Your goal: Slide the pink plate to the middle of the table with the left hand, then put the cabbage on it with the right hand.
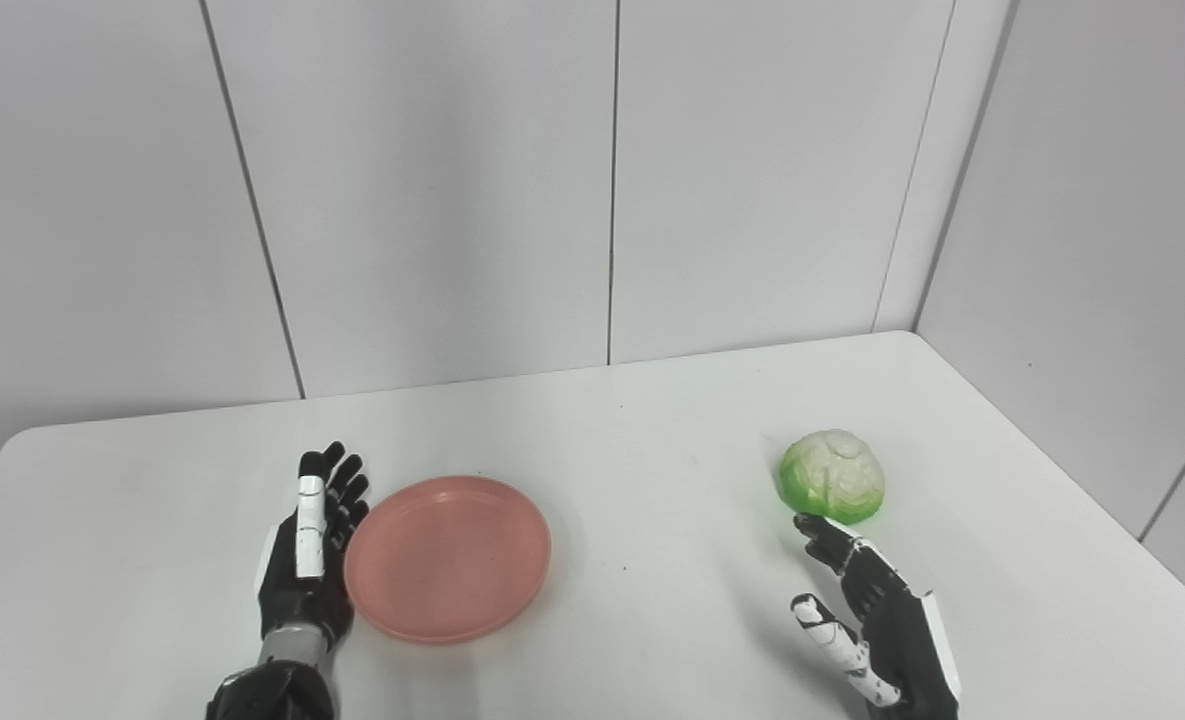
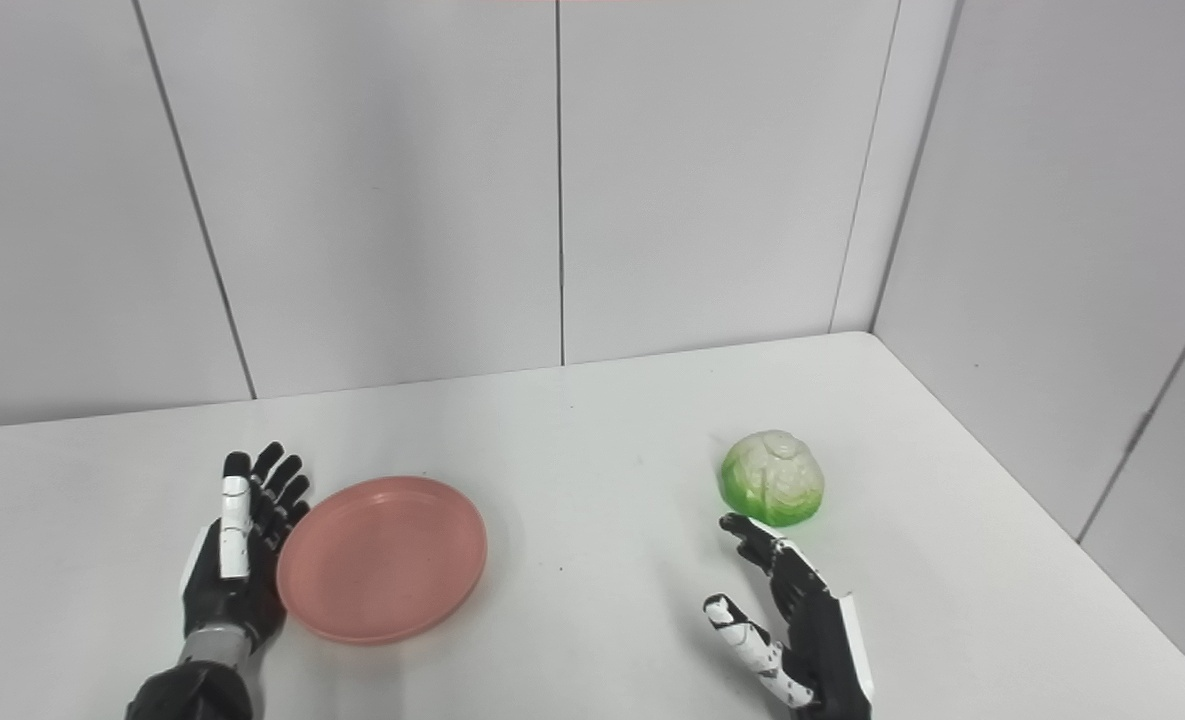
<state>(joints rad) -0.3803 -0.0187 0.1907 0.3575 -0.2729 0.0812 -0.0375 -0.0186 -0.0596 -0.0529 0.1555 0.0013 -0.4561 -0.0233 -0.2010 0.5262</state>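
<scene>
A shallow pink plate [image 1: 449,557] lies flat on the white table, left of centre. My left hand [image 1: 310,550] stands on edge against the plate's left rim, fingers straight and apart, holding nothing. The cabbage [image 1: 832,476], pale with a green base, rests on the table at the right. Just in front of it my right hand [image 1: 872,620] is open with the thumb spread; its fingertips [image 1: 810,524] come close to the cabbage's near side, and I cannot tell whether they touch it.
The white table [image 1: 652,450] runs back to grey wall panels. Its right edge slants close past the cabbage, with a gap to the side wall beyond it.
</scene>
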